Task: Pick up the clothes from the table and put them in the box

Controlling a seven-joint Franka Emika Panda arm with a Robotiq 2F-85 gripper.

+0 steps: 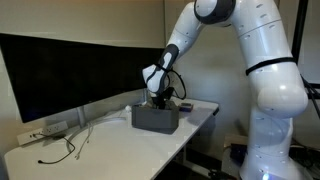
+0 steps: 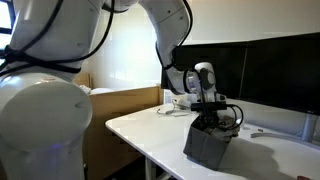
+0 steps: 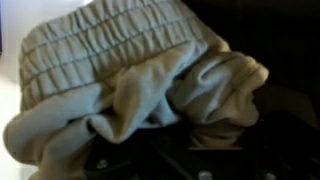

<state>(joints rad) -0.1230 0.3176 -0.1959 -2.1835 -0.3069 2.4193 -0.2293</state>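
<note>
A tan-khaki garment [image 3: 130,70] with a gathered elastic band fills the wrist view, bunched in folds. At the bottom edge of that view my gripper [image 3: 210,145] is shut on a fold of this cloth. In both exterior views the gripper [image 1: 158,100] [image 2: 208,118] reaches down into the top of the dark grey box [image 1: 155,120] [image 2: 208,148]. The box stands on the white table [image 1: 100,152] [image 2: 150,128]. The box walls partly hide the clothes in the exterior views.
A wide black monitor [image 1: 60,70] [image 2: 265,70] stands along the back of the table. Thin dark cables [image 1: 68,145] and a white power strip [image 1: 45,130] lie near it. A wooden cabinet [image 2: 125,100] stands beyond the table edge.
</note>
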